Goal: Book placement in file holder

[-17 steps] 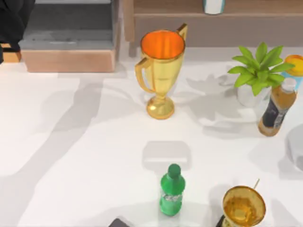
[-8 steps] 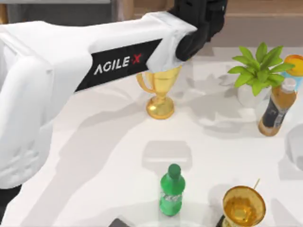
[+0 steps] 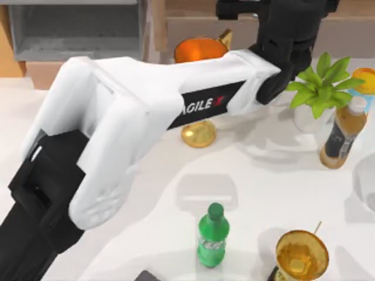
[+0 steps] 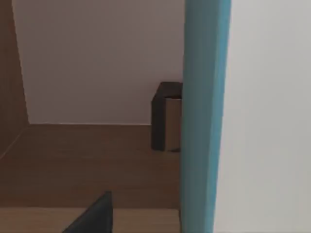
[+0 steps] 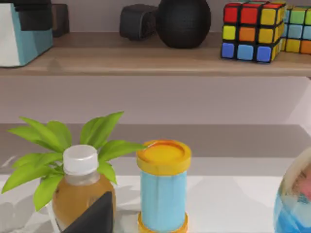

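Book [image 4: 204, 116] standing upright on brown shelf [image 4: 73, 160], filling left wrist view just ahead of left claw; claw state: cannot tell. File holder [image 3: 76, 32] sitting upper left of top frame, far from wrist at upper right.

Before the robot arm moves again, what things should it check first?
1. Left gripper at the thin teal-blue book on the brown wooden shelf: ok.
2. Firm hold on the book: cannot tell.
3. Grey box-like file holder at the table's far left, opening free: ok, nothing seen inside.
4. Way from shelf to holder: not ok, the gold trophy stands under the arm, between the two.
5. Right gripper out of the way: ok, near the amber bottle with a white cap.
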